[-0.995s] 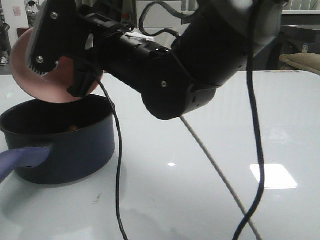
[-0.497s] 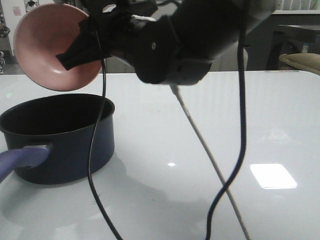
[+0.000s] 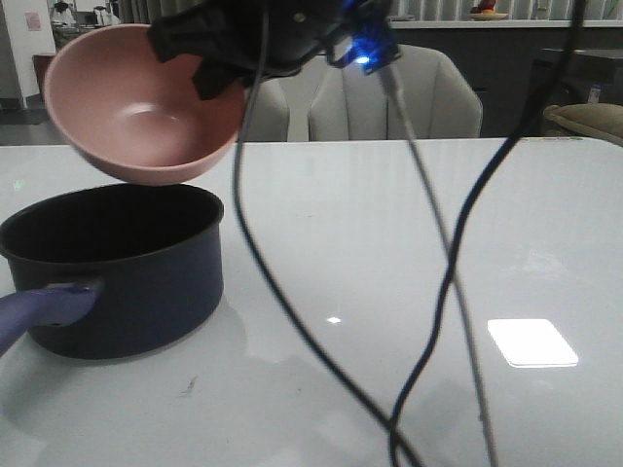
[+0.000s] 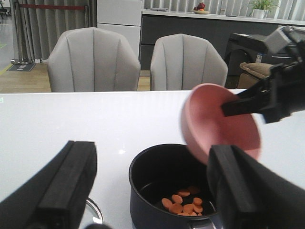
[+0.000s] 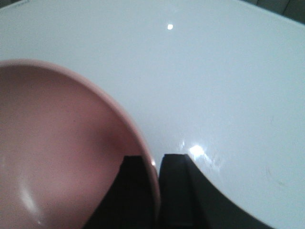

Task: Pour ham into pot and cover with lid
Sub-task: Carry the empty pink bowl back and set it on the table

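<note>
Ham (image 4: 183,203) in pot (image 3: 117,272) – my right fingers (image 5: 157,164) pinch empty bowl (image 3: 146,112) rim above it; left fingers (image 4: 147,191) spread, nearer lid (image 4: 90,214).

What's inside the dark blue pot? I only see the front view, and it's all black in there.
Observer: The left wrist view looks down into the dark navy saucepan: small flat orange ham slices lie on its black bottom.
Operator: How is the salmon-pink round bowl held up?
Observer: The right wrist view shows the right gripper with its jaws pinching the bowl's rim, one inside, one outside.
</note>
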`<state>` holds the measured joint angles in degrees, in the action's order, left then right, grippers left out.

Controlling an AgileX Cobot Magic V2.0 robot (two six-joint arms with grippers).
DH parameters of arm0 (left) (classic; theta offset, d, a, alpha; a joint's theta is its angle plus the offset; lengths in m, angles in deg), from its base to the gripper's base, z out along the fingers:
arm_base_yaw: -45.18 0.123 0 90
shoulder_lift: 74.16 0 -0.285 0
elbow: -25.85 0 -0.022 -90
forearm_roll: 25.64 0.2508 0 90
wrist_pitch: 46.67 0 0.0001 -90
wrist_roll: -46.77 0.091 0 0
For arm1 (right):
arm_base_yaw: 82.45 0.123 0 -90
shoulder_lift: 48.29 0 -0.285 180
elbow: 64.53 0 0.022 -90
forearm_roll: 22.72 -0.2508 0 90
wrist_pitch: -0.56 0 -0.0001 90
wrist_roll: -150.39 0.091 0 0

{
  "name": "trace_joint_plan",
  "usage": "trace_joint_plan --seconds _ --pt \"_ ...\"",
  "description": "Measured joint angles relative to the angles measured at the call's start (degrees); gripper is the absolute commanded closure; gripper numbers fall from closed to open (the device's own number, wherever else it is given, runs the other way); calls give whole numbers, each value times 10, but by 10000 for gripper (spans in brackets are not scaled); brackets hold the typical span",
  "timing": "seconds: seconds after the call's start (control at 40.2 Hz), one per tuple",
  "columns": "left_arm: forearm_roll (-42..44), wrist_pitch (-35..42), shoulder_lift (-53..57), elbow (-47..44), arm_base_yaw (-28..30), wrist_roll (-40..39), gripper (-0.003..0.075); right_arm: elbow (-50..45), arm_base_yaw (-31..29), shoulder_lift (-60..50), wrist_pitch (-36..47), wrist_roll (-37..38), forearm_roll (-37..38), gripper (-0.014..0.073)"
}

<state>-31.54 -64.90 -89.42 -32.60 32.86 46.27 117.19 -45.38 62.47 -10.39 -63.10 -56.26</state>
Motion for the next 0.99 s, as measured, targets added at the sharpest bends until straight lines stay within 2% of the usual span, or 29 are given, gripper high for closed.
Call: trace_joint_plan --seconds 0.274,0.373,0.522,0.721,0.995 --pt "0 0 0 0 0 0 211 0 -152 -54 -203 7 0 456" --pt "0 0 0 0 0 0 211 -4 -213 -55 -249 30 8 456" --pt "0 0 0 0 0 0 211 -40 -281 -55 -268 69 14 456" --pt "0 0 0 0 0 0 211 -84 -318 -55 -271 79 35 456" --pt "0 0 0 0 0 0 211 -88 -323 -13 -294 79 52 454"
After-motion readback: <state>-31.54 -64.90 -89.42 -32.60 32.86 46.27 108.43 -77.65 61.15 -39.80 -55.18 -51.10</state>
